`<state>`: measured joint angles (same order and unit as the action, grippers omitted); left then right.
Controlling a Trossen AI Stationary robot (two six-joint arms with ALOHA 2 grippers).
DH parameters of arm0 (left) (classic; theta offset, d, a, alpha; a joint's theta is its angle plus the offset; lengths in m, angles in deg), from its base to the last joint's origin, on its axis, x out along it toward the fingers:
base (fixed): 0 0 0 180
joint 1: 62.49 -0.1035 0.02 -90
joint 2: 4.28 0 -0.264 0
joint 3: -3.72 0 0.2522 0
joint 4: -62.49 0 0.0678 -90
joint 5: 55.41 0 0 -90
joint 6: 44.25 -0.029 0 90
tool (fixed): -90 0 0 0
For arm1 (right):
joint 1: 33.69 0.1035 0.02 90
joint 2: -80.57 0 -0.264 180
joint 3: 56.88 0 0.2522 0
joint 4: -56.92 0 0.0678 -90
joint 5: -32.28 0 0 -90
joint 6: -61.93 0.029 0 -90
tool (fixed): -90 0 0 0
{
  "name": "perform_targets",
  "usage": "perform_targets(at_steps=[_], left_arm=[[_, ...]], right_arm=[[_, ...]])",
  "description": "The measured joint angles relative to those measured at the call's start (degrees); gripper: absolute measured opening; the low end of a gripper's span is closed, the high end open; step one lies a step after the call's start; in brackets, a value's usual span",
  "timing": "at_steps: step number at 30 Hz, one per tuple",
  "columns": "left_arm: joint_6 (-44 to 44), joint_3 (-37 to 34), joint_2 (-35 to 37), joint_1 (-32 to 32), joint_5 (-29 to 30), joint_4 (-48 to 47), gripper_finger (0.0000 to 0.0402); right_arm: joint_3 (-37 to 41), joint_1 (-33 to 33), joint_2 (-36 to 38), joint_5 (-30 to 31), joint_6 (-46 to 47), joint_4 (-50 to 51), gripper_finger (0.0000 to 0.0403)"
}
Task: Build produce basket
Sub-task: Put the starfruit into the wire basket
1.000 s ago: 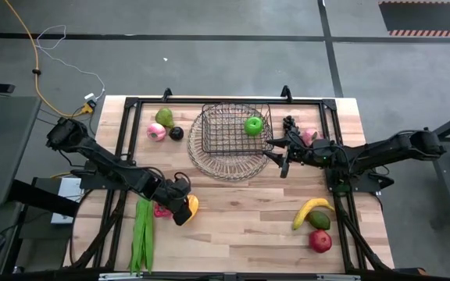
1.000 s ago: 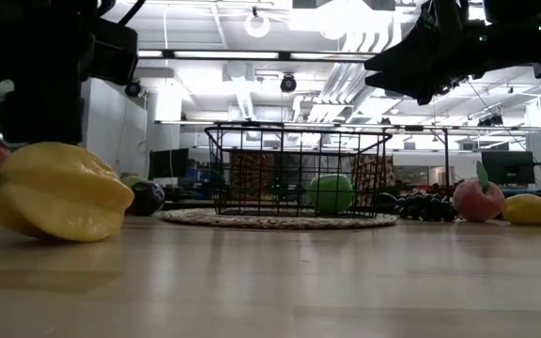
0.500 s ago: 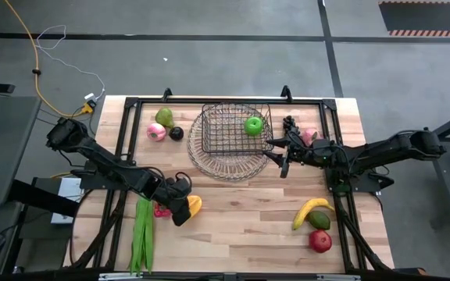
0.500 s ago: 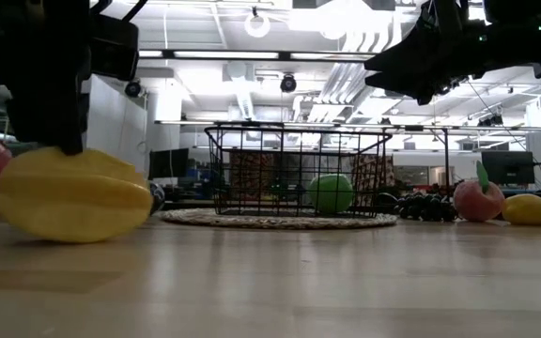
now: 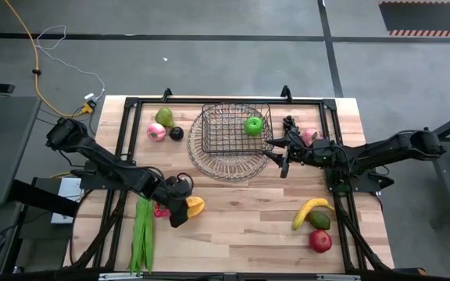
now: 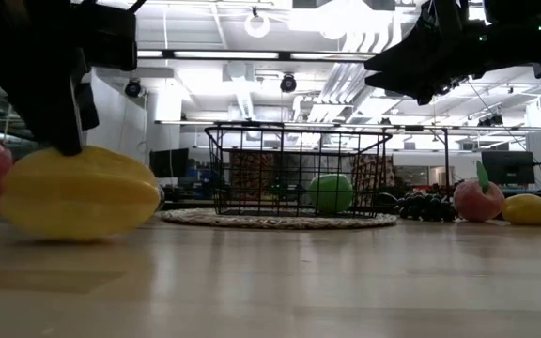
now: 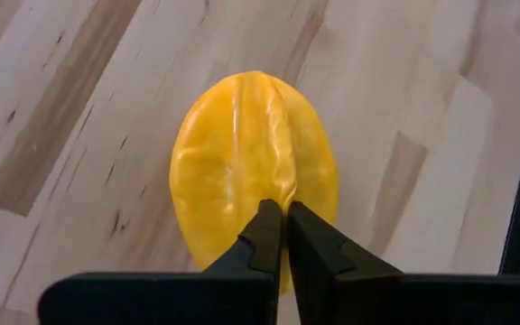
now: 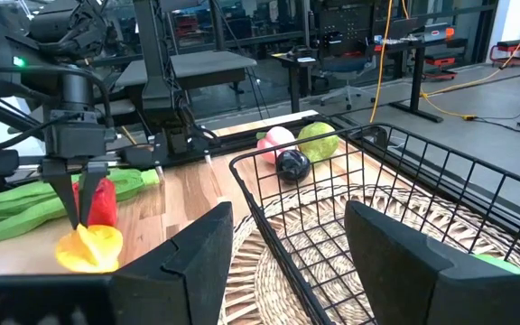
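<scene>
The basket (image 5: 233,133) sits upright at the far middle of the tabletop, a dark squarish wire rim over a paler rounded woven base, with a green apple (image 5: 253,125) inside its right part. Left of it lie a pear (image 5: 163,117), a pink piece (image 5: 155,132) and a dark round fruit (image 5: 176,133). Long green pods (image 5: 142,233) lie near the front left, a ribbed yellow fruit (image 5: 194,206) just beside them. At front right rest a banana (image 5: 311,211) and a red apple (image 5: 320,241)
</scene>
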<state>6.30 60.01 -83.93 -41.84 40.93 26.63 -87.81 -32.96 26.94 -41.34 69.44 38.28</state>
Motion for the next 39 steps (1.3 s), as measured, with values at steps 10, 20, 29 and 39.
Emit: perform_targets(at_steps=[10, 20, 29, 39], left_arm=[[-13.4, 5.4, 8.1, -1.9, 4.8, -0.8, 0.0001], [-43.8, 8.9, 20.2, -4.8, 20.2, 8.3, 0.0000], [-55.2, -0.7, 22.2, -11.5, 10.8, 32.0, 0.0000], [-46.6, -27.2, 22.2, -21.5, 1.5, 72.8, 0.0000]], right_arm=[[0.0, 0.0, 0.0, 0.0, 0.0, 0.0, 0.0206], [0.0, 0.0, 0.0, 0.0, 0.0, 0.1, 0.0206], [0.0, 0.0, 0.0, 0.0, -0.4, 0.1, 0.0206], [0.0, 0.0, 0.0, 0.0, -0.4, 0.1, 0.0206]])
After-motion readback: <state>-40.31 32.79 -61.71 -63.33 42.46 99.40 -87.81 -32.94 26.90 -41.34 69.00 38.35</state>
